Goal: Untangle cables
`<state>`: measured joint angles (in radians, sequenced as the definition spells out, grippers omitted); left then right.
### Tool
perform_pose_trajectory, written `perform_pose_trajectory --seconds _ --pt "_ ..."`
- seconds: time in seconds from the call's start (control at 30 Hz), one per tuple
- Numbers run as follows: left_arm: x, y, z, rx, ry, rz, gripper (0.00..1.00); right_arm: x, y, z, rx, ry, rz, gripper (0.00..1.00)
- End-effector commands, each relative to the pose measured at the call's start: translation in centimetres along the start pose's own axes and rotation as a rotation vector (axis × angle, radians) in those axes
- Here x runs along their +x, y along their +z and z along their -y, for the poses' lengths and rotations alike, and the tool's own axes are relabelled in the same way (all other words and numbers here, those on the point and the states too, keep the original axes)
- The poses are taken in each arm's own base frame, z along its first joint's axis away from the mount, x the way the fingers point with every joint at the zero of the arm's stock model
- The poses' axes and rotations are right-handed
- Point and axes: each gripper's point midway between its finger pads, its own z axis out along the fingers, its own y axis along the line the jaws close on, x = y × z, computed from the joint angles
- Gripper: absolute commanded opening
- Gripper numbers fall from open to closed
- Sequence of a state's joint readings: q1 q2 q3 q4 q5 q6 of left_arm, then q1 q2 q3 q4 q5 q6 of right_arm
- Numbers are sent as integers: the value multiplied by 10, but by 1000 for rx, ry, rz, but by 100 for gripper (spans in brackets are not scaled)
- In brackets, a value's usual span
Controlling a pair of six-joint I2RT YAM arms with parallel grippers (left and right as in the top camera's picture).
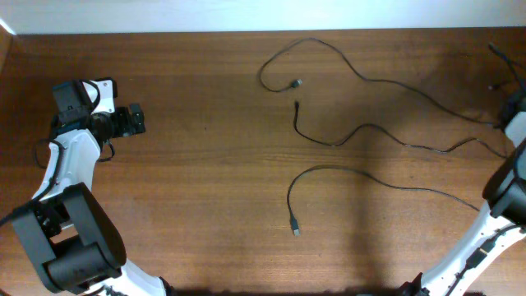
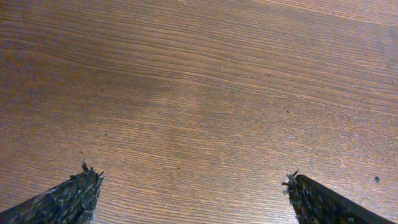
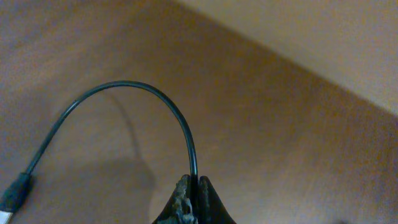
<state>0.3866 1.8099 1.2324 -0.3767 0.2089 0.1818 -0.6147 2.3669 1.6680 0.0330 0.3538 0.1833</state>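
Tabletop (image 1: pixel 189 181) | cables (image 1: pixel 371 127) reach right edge | right fingers (image 3: pixel 181 200) pinch one

Left arm (image 1: pixel 67 158): white links, bulky black joint housings, a thin black wire (image 1: pixel 38 153) looping beside it.
Left claw (image 1: pixel 136 120): black, white cap (image 1: pixel 100 89) behind; fingertips (image 2: pixel 74 193) dark, rough, frayed at the edges.
Right arm (image 1: pixel 485 234): white links, black joint block.
Right claw (image 3: pixel 191 186): dark, coarse-textured, tapering tips.
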Motion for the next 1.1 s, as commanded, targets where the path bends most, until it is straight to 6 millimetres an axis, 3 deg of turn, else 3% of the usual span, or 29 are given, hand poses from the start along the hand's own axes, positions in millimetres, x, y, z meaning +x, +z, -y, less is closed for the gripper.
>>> perform_pose_trajectory --seconds 0.0,0.07,0.17,0.2,0.27,0.3,0.43,0.5,0.63,0.73,0.77,0.83,1.0,1.07 --pt "-12 -11 -1 -6 -5 37 99 -1 17 64 127 52 -6 4" --pt "-12 -11 -1 -6 -5 37 99 0 23 91 142 79 -22 4" --pt "-12 -11 -1 -5 -5 37 99 2 29 85 12 104 -45 5" --pt "-12 -11 -1 -6 -5 37 99 2 29 82 -15 107 -49 22" --pt "-12 -11 -1 -6 -5 36 99 2 28 74 -59 107 -50 80" --pt "-12 -11 -1 -6 -5 37 99 2 28 66 -107 108 -56 99" --pt "-12 -11 -1 -6 -5 37 99 -10 12 28 -333 112 -56 99" --pt "-12 -11 -1 -6 -5 37 99 -40 -12 10 -392 99 -3 99" --pt "-12 -11 -1 -6 -5 37 99 -83 -75 -36 -471 -61 89 99" --pt "-12 -11 -1 -6 -5 37 99 -87 -139 -88 -559 -203 79 99" --pt "-12 -11 -1 -5 -5 37 99 -77 -167 -111 -602 -242 40 99" --pt "-12 -11 -1 -5 -5 37 99 -53 -203 -140 -656 -304 -43 99" --pt "-12 -11 -1 -6 -5 37 99 48 -285 -192 -736 -531 -320 99" --pt "-12 -11 -1 -6 -5 37 100 76 -315 -211 -780 -608 -366 99"
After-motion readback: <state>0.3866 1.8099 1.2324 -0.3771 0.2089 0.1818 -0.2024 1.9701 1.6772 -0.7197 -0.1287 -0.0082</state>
